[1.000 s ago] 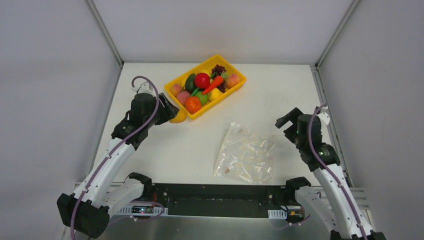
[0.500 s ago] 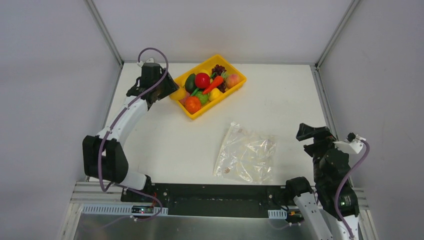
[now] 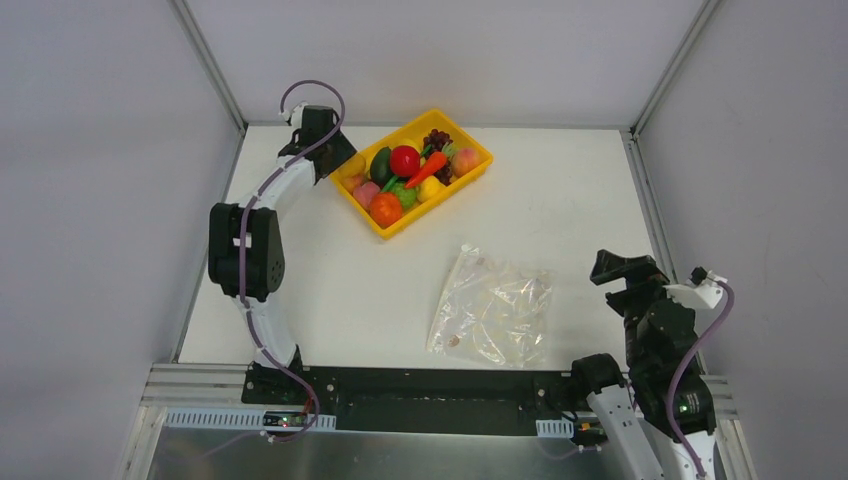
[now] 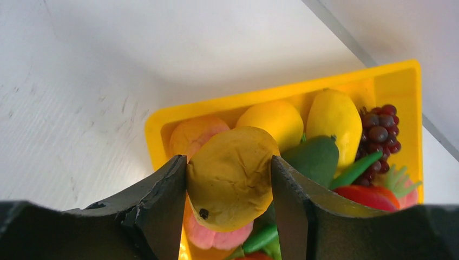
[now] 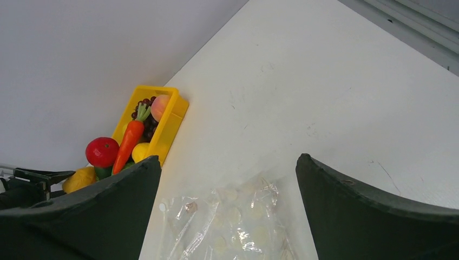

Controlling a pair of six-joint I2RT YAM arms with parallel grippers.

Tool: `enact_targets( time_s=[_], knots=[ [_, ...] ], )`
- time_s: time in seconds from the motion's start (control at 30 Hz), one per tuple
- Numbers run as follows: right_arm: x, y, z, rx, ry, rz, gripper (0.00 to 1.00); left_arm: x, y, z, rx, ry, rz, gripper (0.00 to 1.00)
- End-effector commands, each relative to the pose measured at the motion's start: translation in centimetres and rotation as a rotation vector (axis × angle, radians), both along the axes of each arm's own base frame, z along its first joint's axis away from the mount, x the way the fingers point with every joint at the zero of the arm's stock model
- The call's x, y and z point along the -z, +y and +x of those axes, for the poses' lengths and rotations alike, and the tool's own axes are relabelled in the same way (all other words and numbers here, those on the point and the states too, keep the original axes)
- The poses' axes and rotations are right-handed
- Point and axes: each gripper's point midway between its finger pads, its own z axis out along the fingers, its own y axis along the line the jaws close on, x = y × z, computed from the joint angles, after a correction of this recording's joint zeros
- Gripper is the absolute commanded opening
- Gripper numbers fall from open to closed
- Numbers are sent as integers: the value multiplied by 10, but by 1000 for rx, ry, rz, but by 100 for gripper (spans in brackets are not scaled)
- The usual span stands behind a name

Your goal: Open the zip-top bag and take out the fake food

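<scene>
The zip-top bag [image 3: 492, 308] lies flat and crumpled on the white table; it looks empty and also shows in the right wrist view [image 5: 233, 227]. My left gripper [image 3: 335, 163] is at the left corner of the yellow tray [image 3: 450, 195]. It is shut on a yellow-orange fruit [image 4: 230, 173], held just above the tray's near end [image 4: 205, 111]. In the tray lie a red ball [image 3: 404, 160], a carrot [image 3: 427, 168], a dark green piece [image 3: 380, 163], an orange [image 3: 386, 208] and a peach [image 3: 464, 160]. My right gripper [image 3: 625, 272] is open and empty to the right of the bag, jaws wide [image 5: 227, 158].
A dark purple grape bunch [image 3: 437, 140] lies at the tray's far end. Grey walls with metal corner posts enclose the table on three sides. The black rail [image 3: 430, 400] with the arm bases runs along the near edge.
My left arm has stretched back along the table's left side to the tray's left corner, carrying the yellow-orange fruit. My right arm pulled back to the near right, then stayed still.
</scene>
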Motion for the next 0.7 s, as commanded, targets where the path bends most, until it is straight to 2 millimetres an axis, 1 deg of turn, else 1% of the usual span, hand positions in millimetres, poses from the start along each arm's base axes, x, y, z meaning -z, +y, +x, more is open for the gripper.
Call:
enact_targets(
  time_s=[0.0,0.03,0.13,0.2,0.27,0.4,0.47,0.5,0.67],
  knots=[
    [-12,-10,-10,36,-56,-9,100,-14,1,25,-50,-50,41,9],
    [-13,-10,-12,35,-67,-4,100,-12,0,27,-46,-43,54,13],
    [-14,-8,-11,23,-77,-3,100,-9,-9,28,-16,-36,43,32],
    [-12,-8,-10,26,-61,-8,100,-6,-15,24,7,-38,36,34],
    [-11,-8,-9,24,-48,-10,100,-7,-19,21,21,-39,36,39],
    [-11,-6,-9,14,-49,-10,100,-5,-20,16,31,-18,40,58],
    [-11,-7,-9,17,-54,-10,100,-4,-20,15,39,-7,43,65],
    [-11,-7,-9,17,-55,-10,100,-4,-21,14,46,-3,41,67],
    [-11,-6,-8,15,-47,-15,100,-6,-26,6,84,10,31,73]
  ],
)
